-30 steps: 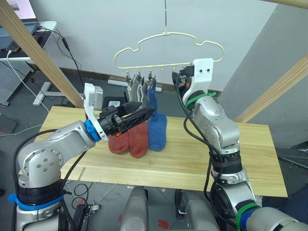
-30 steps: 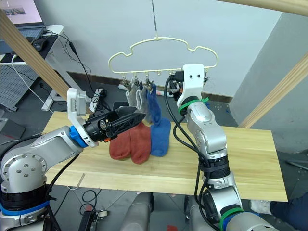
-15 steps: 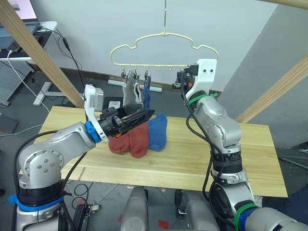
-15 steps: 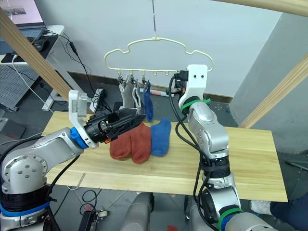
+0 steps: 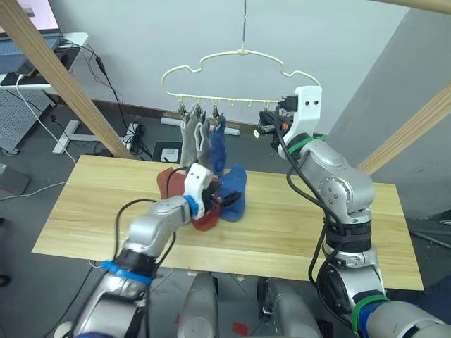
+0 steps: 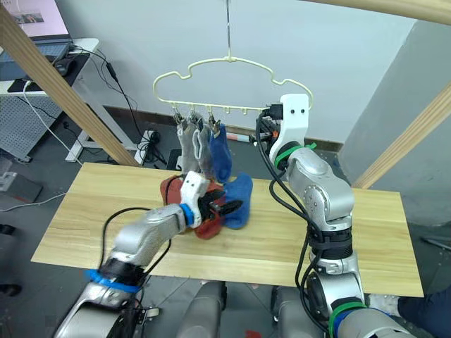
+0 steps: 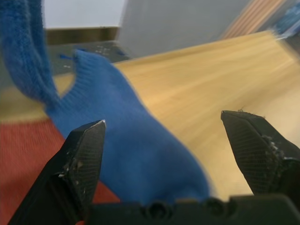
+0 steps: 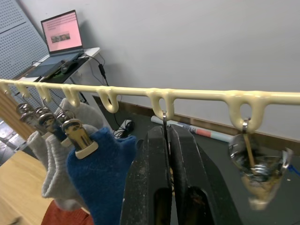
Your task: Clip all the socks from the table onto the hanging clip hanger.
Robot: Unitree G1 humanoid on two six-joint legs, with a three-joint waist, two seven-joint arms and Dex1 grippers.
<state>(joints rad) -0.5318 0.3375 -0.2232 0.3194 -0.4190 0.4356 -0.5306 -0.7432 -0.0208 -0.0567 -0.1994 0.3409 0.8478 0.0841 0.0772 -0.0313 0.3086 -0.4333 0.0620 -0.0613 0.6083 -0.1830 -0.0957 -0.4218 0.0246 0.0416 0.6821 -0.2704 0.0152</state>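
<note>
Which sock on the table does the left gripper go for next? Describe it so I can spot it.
Start at the clip hanger. Below its hanging socks, three socks lie on the table. The blue sock is the one nearest the open left gripper; the two beside it are rust-red.

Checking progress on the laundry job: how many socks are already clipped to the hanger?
3: two light grey socks and one blue sock, side by side at the left end of the clip hanger. None seem hidden.

Left gripper (image 7: 161, 136), jaws spread, over blue sock (image 7: 136, 140) on table (image 7: 211, 79).
</note>
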